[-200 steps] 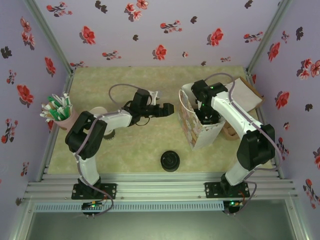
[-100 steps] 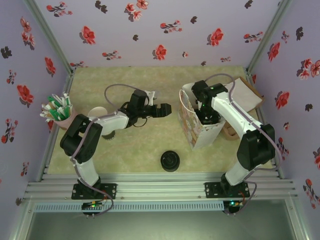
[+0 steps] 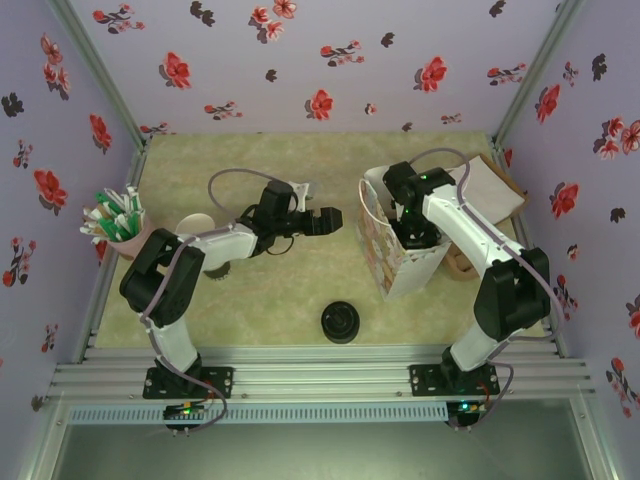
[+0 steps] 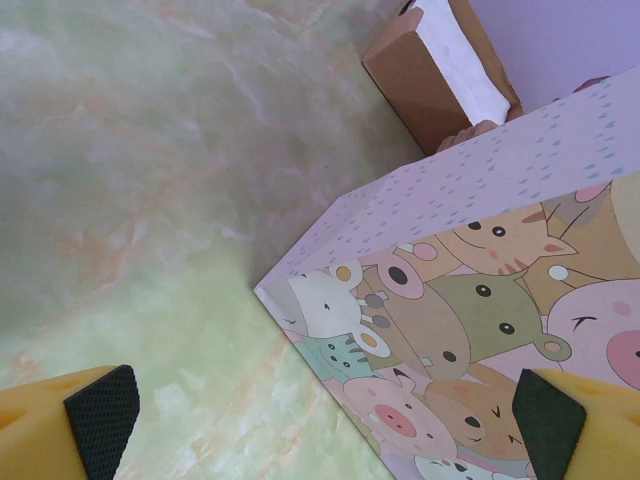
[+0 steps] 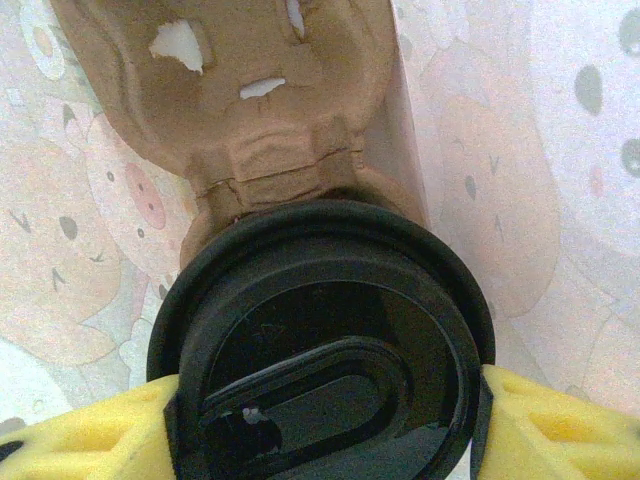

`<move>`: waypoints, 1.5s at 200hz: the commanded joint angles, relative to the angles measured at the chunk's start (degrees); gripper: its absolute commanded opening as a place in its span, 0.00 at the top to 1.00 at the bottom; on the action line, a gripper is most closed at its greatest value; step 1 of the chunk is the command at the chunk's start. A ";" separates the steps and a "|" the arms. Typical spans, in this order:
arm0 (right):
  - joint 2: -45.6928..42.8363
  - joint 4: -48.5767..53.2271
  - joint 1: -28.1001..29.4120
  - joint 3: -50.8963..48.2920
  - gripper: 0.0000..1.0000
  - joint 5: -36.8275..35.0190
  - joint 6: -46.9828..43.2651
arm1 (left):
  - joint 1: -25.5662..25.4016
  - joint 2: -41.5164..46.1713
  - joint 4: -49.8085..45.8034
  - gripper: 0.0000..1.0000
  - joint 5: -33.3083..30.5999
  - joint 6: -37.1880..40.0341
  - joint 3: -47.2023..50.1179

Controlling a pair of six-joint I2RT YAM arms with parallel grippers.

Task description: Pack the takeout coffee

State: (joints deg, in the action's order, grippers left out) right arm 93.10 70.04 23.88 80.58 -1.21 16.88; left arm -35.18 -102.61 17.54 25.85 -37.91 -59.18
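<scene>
At the 9 o'clock edge of the table in the top view stands a pink holder of green-and-white sticks, which has no part in this job. The left end effector hangs near the table's middle with its jaws spread wide and nothing between them, aimed toward 3 o'clock at the gift bag. Its wrist camera shows the bag's cartoon-animal side close ahead, apart from both pads. At 6 o'clock from it, near the table's front edge, lies a loose black lid. The right arm reaches down through the bag's open mouth. There the right end effector is closed part-way on the takeout coffee, its 2 yellow fingers pressing the black lid's rim at 9 and 3 o'clock in the wrist view. The cup's body is hidden under the lid. At 12 o'clock from the lid, inside the bag, sits a brown pulp carrier; whether it touches the lid I cannot tell. Beyond the bag at 2 o'clock sits a brown box. The step in hand looks like setting the cup into the bag, though I cannot tell whether its base is seated. The next move likely calls for an upright descent until it rests, a modest release within the narrow walls, then a straight lift clear of the bag's rim.
</scene>
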 commanded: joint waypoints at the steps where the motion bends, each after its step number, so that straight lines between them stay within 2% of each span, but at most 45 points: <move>1: -0.40 -0.85 -0.32 -1.17 0.36 1.13 -0.54 | 0.37 1.12 1.00 0.01 -0.79 0.91 0.12; 105: 1.89 -2.09 -0.85 -3.45 0.36 1.50 -0.33 | 0.41 0.92 -0.92 0.01 -0.62 1.22 -1.20; 172: 5.24 -7.00 -0.85 -8.36 0.36 1.66 0.96 | 0.46 1.01 -1.41 0.01 -0.62 1.46 -1.47; 300: 3.60 -7.14 -0.67 -9.47 0.35 1.21 1.47 | 0.45 1.45 -1.10 0.01 -0.63 1.33 -0.85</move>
State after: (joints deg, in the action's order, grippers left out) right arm 91.59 64.45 23.51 76.44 -2.35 17.08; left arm -35.07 -102.61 16.99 25.85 -37.91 -59.20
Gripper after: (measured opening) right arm 0.647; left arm 0.992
